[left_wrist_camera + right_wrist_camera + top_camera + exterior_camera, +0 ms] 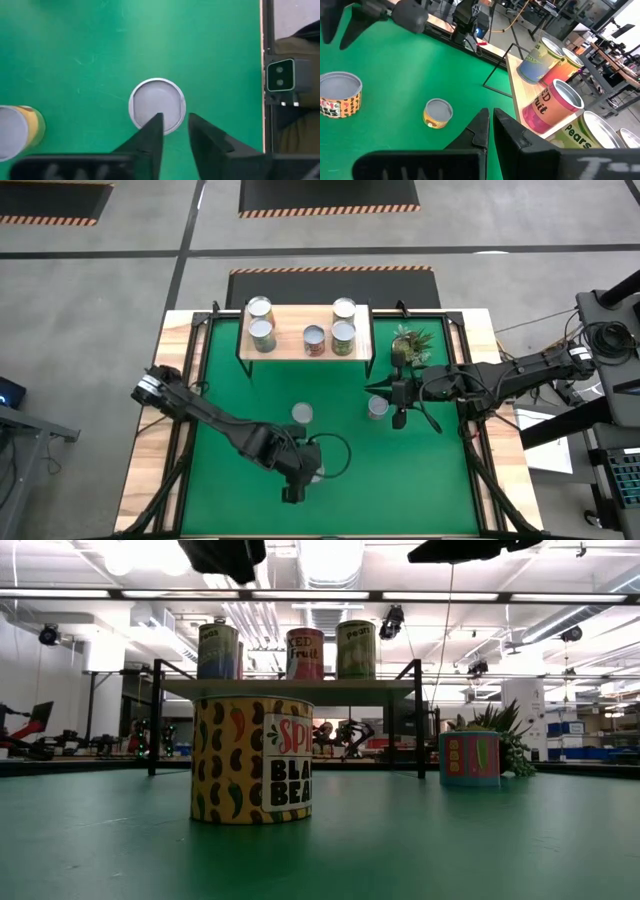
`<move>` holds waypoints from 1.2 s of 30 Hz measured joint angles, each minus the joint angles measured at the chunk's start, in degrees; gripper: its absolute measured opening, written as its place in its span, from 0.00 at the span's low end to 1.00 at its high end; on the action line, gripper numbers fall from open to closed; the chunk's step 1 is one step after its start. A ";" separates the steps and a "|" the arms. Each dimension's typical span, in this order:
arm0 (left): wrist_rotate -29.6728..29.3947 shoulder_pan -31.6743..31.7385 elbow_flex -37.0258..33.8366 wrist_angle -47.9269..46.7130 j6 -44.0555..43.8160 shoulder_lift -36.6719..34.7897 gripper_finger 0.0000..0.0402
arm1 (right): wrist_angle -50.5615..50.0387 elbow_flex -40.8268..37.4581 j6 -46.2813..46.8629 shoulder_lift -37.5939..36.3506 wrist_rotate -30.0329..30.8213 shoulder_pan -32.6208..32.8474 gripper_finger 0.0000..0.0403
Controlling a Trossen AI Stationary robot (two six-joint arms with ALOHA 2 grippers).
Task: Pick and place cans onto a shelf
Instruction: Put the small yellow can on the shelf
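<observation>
green table (420, 470) carries the shelf (290, 346); well in front of it left gripper (175, 131) hangs over a can (157, 102), jaws seemingly slightly apart for descent; right gripper (490, 120) waits closed, empty.

1. Left arm: comes in from the worktop's left edge and reaches diagonally toward the near edge, wrist bent down.
2. Left claw (175, 132): near the middle of the near edge, pointing straight down, fingers (150, 140) a narrow gap apart.
3. Right arm: comes in from the right edge, stretched nearly level toward the middle.
4. Right claw (490, 125): right of centre, fingers pressed together, holding nothing.
</observation>
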 joint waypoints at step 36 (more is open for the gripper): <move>-4.69 -1.59 -3.02 6.27 -5.97 8.05 0.97 | 3.22 0.00 -4.70 0.00 -0.24 0.00 0.03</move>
